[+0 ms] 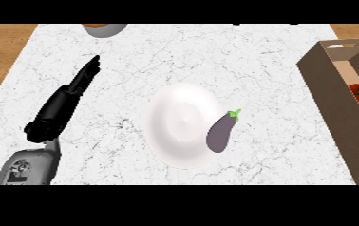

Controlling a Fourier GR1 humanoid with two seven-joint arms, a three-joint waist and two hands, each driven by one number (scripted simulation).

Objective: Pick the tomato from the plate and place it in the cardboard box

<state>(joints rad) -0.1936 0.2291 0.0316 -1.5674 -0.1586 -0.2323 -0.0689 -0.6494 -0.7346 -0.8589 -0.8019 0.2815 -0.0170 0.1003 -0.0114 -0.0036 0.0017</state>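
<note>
A sliver of red tomato (355, 92) shows inside the brown cardboard box (324, 66) at right; the left black hand (79, 85) rests with fingers straight, pressed together.

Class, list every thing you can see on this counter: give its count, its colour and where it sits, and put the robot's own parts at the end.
Counter: one, white marble, fills the view.
Plate: one, white, centre; nothing lies in its middle.
Eggplant: one, purple with green stem, on the plate's right rim.
Cardboard box: one, brown, right edge; something red shows inside, cut off by the frame.
Bowl-like object: one, grey, top left, mostly cut off.
Left hand: one, black on a grey forearm, left side, fingers straight.
Right hand: not in view.
</note>
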